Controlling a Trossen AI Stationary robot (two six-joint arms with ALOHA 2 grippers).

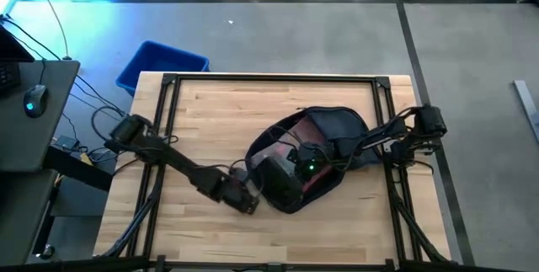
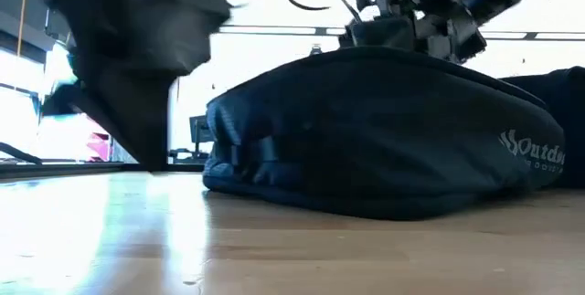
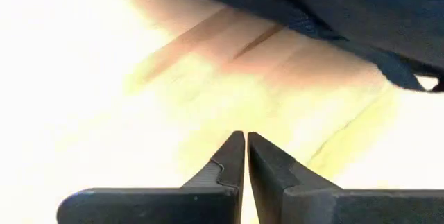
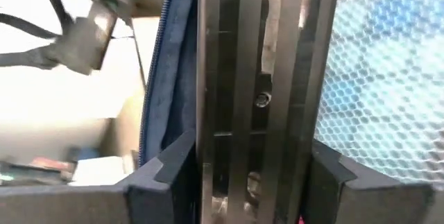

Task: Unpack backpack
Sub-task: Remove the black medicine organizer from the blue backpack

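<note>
The dark navy backpack (image 1: 324, 150) lies flat on the wooden table (image 1: 194, 120), right of middle, with its top open and a red lining showing. In the low view the backpack (image 2: 384, 131) is a low mound. My right gripper (image 1: 296, 161) reaches into the opening from the table's right side. It is shut on a dark grey flat item with slots (image 4: 263, 78), between the blue zipper edge (image 4: 163, 78) and a mesh lining (image 4: 388, 85). My left gripper (image 3: 244, 141) is shut over bare wood beside the backpack's near left side, also seen in the high view (image 1: 248, 205). My right gripper pinches the dark slotted item between its two fingers, one on each long side (image 4: 208, 161). The fingers run along the item, slanting down into the backpack's opening from the table's right. The bag hides whether the item rests on anything inside.
A bright blue bin (image 1: 160, 63) stands on the floor past the table's far left corner. A desk with a mouse (image 1: 34, 99) is left of the table. Black frame rails (image 1: 269, 77) run along the table's edges. Bare wood lies to the left and near side of the backpack.
</note>
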